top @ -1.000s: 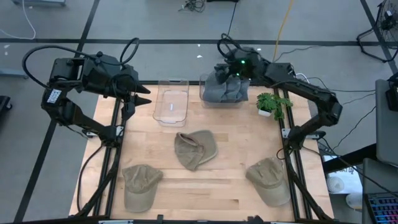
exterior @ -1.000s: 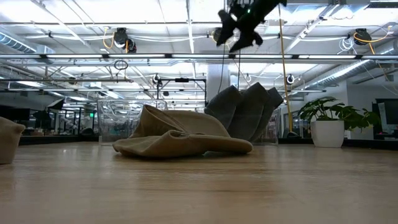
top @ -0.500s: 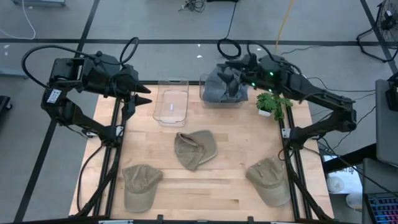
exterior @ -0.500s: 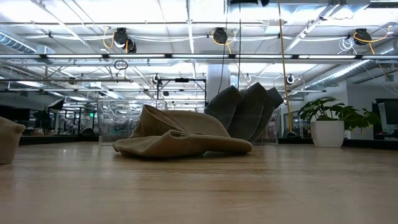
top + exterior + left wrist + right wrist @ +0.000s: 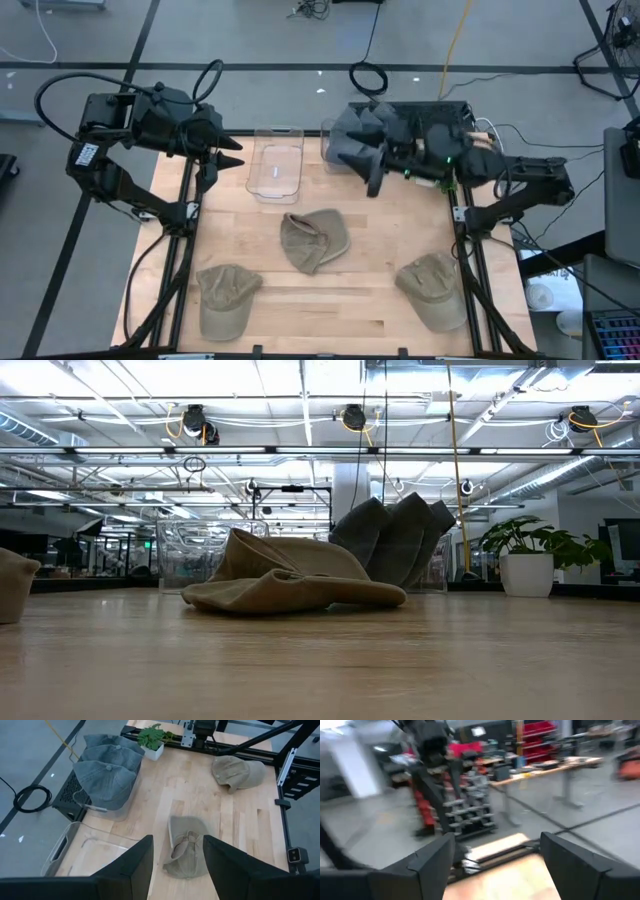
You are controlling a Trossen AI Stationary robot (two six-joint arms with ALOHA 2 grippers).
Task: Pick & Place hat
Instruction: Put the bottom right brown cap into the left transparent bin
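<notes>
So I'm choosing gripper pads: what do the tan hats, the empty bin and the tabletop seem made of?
Tan hats: soft matte cloth, creased and slumped. Empty bin: clear, glossy, likely plastic; the wood shows through. Tabletop: pale wood planks with visible grain.

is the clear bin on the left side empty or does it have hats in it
Empty. The high view shows only bare bottom through the clear bin; the grey hats sit stacked in the neighbouring bin.

No text, label or number can be read anywhere.
</notes>
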